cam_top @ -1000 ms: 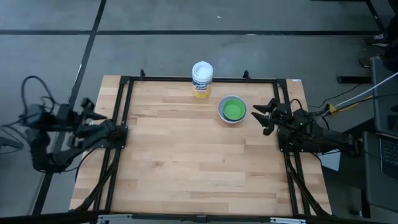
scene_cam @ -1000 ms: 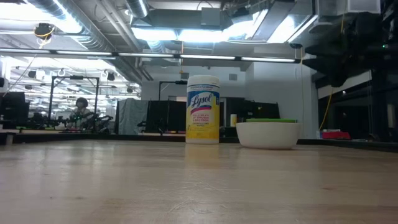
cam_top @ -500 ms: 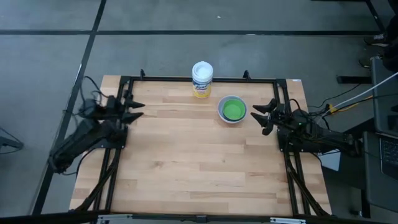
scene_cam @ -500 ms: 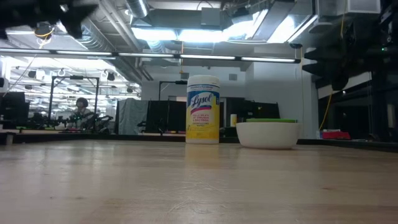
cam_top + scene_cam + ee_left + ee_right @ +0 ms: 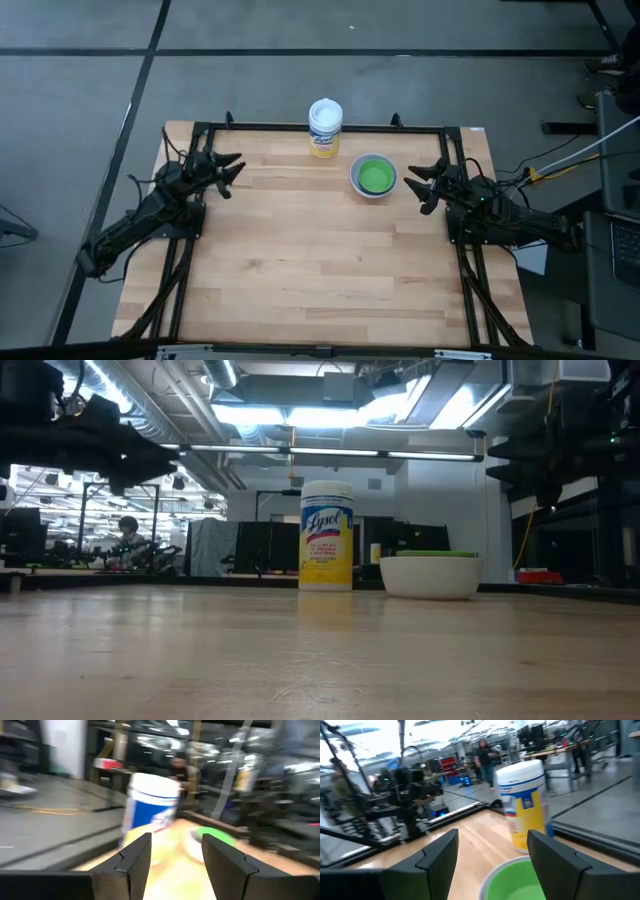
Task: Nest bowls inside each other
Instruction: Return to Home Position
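Note:
A white bowl (image 5: 373,178) stands on its base on the wooden table, far right of centre, with a green bowl (image 5: 373,176) nested inside it. In the low view the green rim (image 5: 432,554) shows just above the white wall (image 5: 432,576). My right gripper (image 5: 421,189) stands open just right of the bowls, pointing level at them; its wrist view shows the green bowl (image 5: 517,880) between and beyond its fingers. My left gripper (image 5: 232,172) is open over the table's left edge, pointing level toward the right, far from the bowls (image 5: 215,837).
A white-lidded cylindrical container (image 5: 325,127) with a yellow label (image 5: 326,536) stands at the table's far edge, left of the bowls. A black frame (image 5: 300,127) runs around the tabletop. People show in the room beyond the table (image 5: 483,751).
My left arm has swung in from beyond the table's left edge toward the table and come down, tipping until its gripper points level over the left edge. The bowls and the container have kept their places.

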Robot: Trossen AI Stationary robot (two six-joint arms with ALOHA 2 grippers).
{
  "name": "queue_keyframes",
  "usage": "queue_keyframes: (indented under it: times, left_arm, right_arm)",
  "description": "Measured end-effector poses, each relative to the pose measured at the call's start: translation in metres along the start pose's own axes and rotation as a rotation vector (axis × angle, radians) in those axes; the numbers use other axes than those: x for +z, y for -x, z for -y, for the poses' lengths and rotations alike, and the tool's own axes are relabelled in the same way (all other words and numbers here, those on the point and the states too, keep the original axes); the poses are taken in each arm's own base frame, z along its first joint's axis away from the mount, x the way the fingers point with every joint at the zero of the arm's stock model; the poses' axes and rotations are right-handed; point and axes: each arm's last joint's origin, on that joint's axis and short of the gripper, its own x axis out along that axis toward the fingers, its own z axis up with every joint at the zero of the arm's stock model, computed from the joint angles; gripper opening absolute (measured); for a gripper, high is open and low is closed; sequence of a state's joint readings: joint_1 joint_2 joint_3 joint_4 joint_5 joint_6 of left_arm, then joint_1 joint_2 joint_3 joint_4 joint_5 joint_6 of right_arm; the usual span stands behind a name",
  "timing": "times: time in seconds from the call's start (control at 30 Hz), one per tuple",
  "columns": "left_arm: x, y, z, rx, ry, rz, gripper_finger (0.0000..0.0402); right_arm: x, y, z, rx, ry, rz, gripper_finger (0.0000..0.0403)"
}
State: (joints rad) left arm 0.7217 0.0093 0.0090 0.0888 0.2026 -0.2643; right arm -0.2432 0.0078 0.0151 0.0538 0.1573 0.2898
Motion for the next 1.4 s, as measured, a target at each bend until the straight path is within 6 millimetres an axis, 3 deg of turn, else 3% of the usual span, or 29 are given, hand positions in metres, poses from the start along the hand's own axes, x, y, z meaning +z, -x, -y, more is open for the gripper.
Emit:
queue_keyframes:
  times: [0.17,0.37,0.5,0.63,0.83,1.4]
  left_arm:
    - [-0.001,-0.001,-0.001,0.092,-0.035,0.004,0.0171]
    - [-0.008,-0.006,0.012,-0.06,0.077,-0.078,0.0171]
    - [-0.005,-0.009,0.028,-0.167,0.112,-0.044,0.0171]
    - [-0.007,-0.012,0.039,-0.063,0.111,-0.01,0.0171]
    - [-0.018,-0.018,0.05,0.023,0.08,-0.059,0.0171]
    - [-0.021,-0.026,0.055,-0.023,0.026,-0.067,0.0171]
  right_arm:
    - [-0.002,-0.001,0.003,-0.074,0.01,-0.008,0.0244]
    - [-0.004,-0.004,-0.003,0.0,-0.123,-0.048,0.0242]
    - [0.002,-0.006,-0.011,0.083,-0.134,0.009,0.0233]
    - [0.0,-0.009,-0.018,0.122,-0.132,-0.014,0.0223]
    - [-0.005,-0.014,-0.023,0.082,-0.071,-0.039,0.0209]
    - [-0.008,-0.016,-0.023,0.053,0.095,-0.053,0.0187]
